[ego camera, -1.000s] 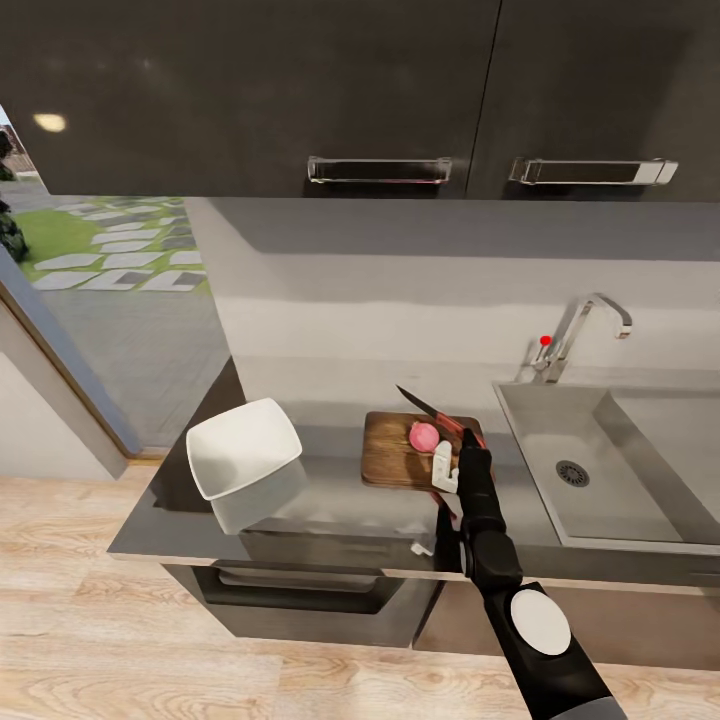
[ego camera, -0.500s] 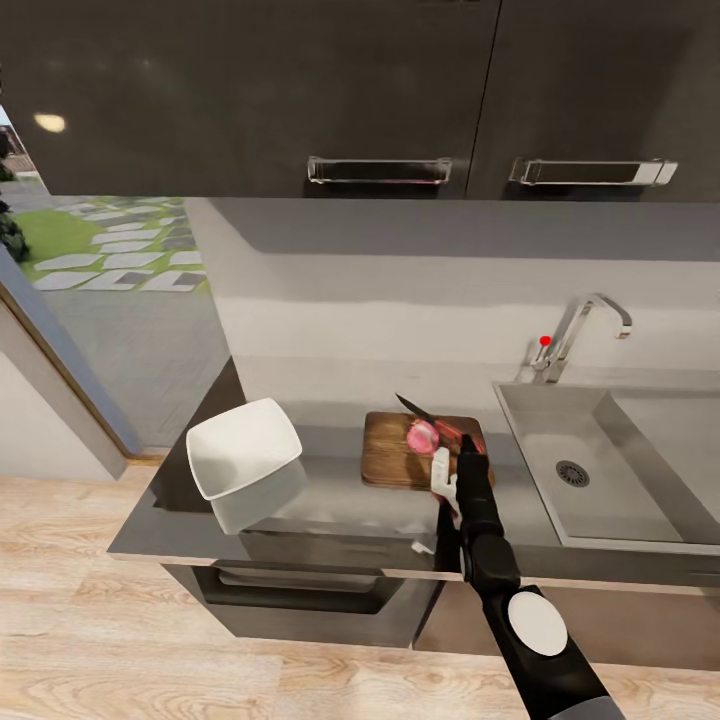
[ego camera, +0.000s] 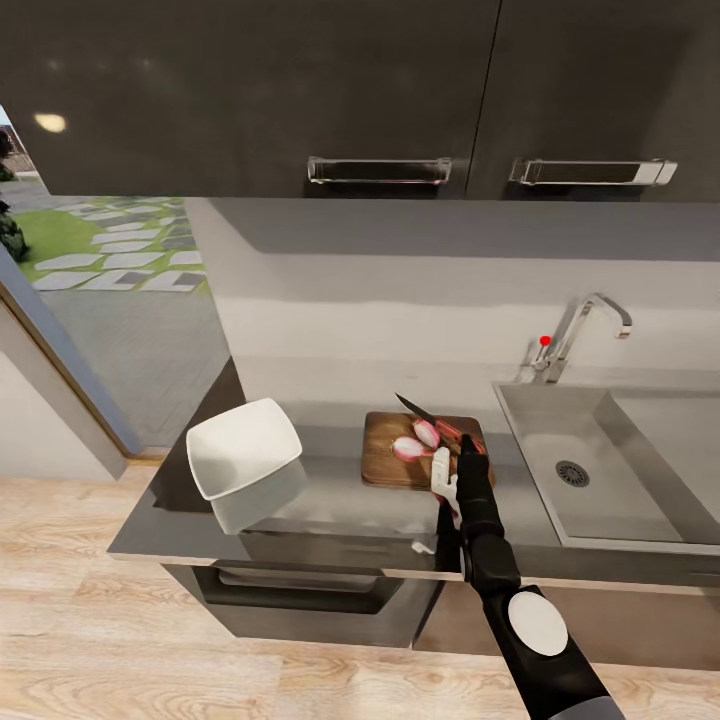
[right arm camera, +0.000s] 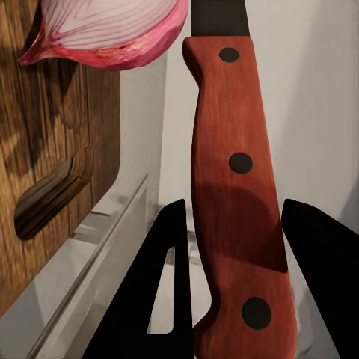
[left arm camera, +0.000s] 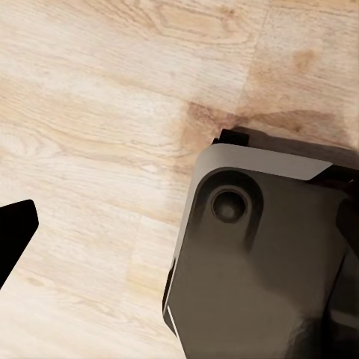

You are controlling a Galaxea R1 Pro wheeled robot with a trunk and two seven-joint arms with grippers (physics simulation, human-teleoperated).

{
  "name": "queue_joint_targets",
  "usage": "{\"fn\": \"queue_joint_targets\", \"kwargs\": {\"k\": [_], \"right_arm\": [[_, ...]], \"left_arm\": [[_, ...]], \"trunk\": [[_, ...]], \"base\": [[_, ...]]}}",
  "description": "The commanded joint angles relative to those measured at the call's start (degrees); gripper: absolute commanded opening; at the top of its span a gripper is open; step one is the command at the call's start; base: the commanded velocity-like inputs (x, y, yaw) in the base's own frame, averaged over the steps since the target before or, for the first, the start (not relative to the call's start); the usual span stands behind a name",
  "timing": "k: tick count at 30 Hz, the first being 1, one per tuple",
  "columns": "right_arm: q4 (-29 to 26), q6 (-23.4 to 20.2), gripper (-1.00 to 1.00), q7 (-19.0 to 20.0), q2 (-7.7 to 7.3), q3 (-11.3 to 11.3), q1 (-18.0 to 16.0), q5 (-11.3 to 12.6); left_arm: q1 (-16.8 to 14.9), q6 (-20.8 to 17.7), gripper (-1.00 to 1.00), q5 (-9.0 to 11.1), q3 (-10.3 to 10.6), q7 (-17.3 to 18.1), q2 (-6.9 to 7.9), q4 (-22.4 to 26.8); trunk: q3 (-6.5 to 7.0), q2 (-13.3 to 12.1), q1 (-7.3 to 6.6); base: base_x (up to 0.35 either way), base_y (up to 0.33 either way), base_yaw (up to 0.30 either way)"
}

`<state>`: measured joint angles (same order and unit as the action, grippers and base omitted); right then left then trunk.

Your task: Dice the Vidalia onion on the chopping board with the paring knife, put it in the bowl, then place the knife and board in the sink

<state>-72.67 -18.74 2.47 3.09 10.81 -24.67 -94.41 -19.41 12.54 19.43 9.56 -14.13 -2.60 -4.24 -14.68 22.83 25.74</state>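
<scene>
Bench (ego camera: 330, 500) carries board (ego camera: 385, 455) ahead of right tool (ego camera: 452, 462); tool clamped on knife (right arm camera: 235, 187); onion (ego camera: 418, 440) lies halved beside blade; left tool state indeterminable.

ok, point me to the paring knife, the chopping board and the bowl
paring knife (right arm camera: 238, 161), right wrist view, middle of the red handle.
chopping board (ego camera: 384, 452), head view, bare wood on its left part.
bowl (ego camera: 243, 446), head view, white inside.
</scene>
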Motion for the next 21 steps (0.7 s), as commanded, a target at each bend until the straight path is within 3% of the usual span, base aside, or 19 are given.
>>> {"fn": "queue_joint_targets", "kwargs": {"k": [1, 21], "right_arm": [[2.01, -0.34, -1.00, 0.34, -0.02, 0.09, -0.03, 0.10], [2.01, -0.34, -1.00, 0.34, -0.01, 0.09, -0.03, 0.10]], "left_arm": [[-0.10, 0.38, 1.00, 0.44, 0.48, -0.05, -0.04, -0.24], [-0.10, 0.38, 1.00, 0.44, 0.46, -0.02, -0.04, -0.24]], "trunk": [[-0.11, 0.09, 0.04], [-0.11, 0.09, 0.04]], "base": [[0.000, 0.000, 0.000], [0.000, 0.000, 0.000]]}}
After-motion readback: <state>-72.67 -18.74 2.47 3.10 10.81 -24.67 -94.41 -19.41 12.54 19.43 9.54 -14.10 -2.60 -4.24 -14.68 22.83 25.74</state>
